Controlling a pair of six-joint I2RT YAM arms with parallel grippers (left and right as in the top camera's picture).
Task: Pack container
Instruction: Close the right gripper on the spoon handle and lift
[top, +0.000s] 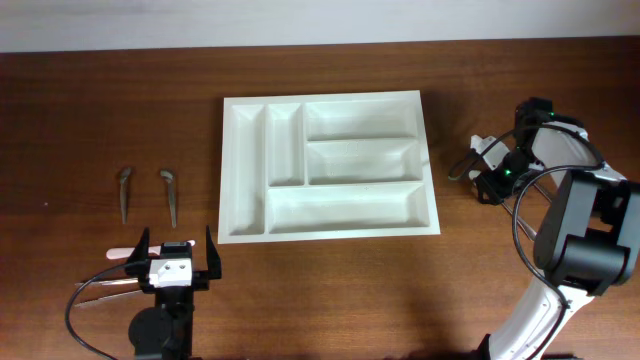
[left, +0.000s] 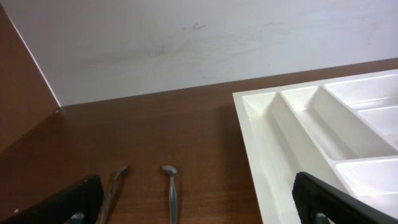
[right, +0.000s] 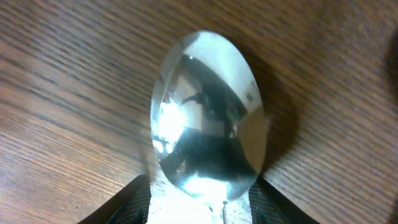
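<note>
The white five-compartment container (top: 228, 170) lies mid-table with nothing in it; its left part also shows in the left wrist view (left: 261, 162). My right gripper (top: 487, 170) is low over the wood just right of the container. In the right wrist view it (right: 199, 205) is closing on the neck of a shiny metal spoon (right: 208, 112), whose bowl sticks out just above the table. My left gripper (top: 180, 262) is open and holds nothing at the front left (left: 199, 208). Two small grey metal utensils (top: 125, 192) (top: 170, 195) lie ahead of it, left of the container.
A pink-and-white utensil (top: 120, 252) and more thin utensils (top: 100, 285) lie beside the left arm's base near the front edge. A pale wall (left: 186, 43) stands behind the table's far edge. The right arm's cables (top: 525, 205) loop at the right.
</note>
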